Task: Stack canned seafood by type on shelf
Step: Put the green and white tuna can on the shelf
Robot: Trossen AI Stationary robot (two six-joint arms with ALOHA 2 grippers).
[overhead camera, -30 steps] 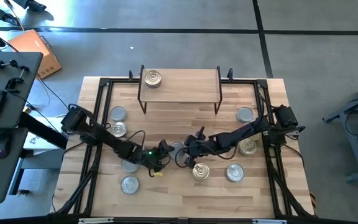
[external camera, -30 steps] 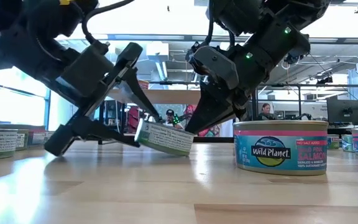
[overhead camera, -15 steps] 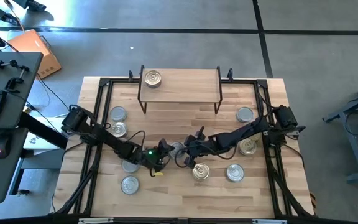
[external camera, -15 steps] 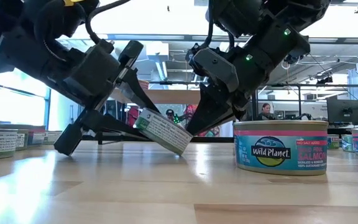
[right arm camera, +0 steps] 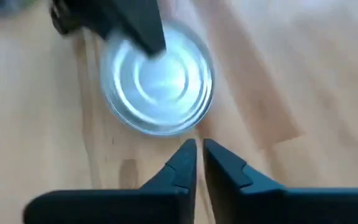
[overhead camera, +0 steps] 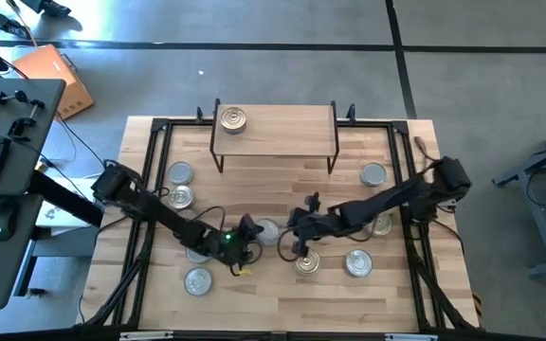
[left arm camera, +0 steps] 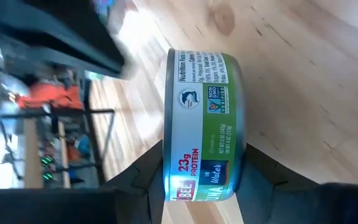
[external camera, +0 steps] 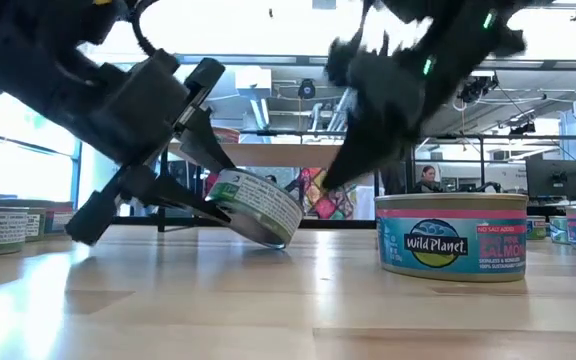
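Step in hand: pickup of one tin for the shelf. The left hand [external camera: 183, 190] is clamped on a green-labelled tuna can [external camera: 256, 205] near the desk [overhead camera: 273, 294] centre; the left wrist view shows a finger on each side of the can's wall. In the low view the can is tilted, its lower edge at or just above the desk surface; contact cannot be confirmed.

The right hand [right arm camera: 197, 158] sits just beside the same can, at its 3 o'clock in the high view, fingers nearly together and holding nothing.

The shelf [overhead camera: 275, 123] stands at 12 o'clock on the desk and carries one gold-lidded can [overhead camera: 232, 119] at its 9 o'clock end. Other tins lie about the desk, including a Wild Planet salmon can [external camera: 451, 236].

Judgement: the task is at an early stage. Next move calls for handing the tuna can over to the right hand. Whether it matches the shelved can's type cannot be told.
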